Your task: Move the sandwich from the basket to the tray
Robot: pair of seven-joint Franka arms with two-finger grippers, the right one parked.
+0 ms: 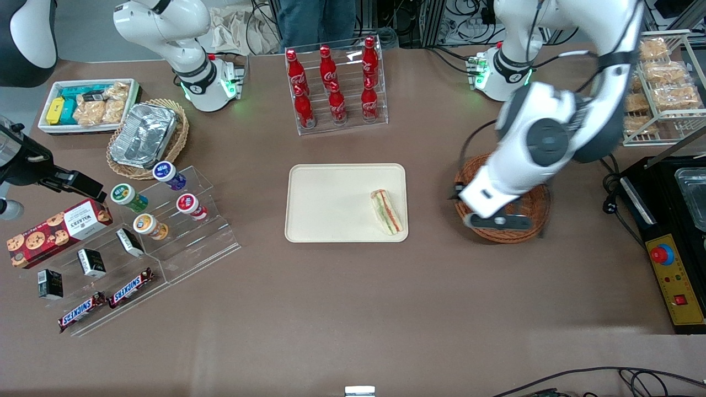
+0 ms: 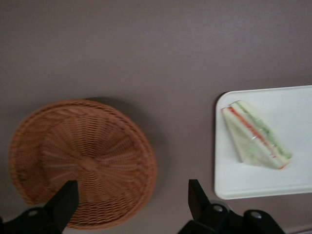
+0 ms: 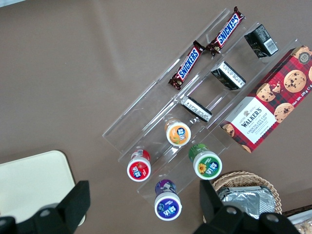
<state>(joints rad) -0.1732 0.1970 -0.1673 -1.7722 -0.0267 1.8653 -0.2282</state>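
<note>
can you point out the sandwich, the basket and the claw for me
sandwich (image 1: 386,211): front view, middle of the wedge, lying on the tray.
basket (image 2: 80,161): left wrist view, woven bottom, nothing in it.
claw (image 2: 131,204): left wrist view, open gap between its fingertips, above the basket's edge.

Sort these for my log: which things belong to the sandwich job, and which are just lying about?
Job: sandwich, lying on the tray; basket; gripper, open above the basket.
Lying about: cola bottles, Snickers bars, cookie box, foil pan.
</note>
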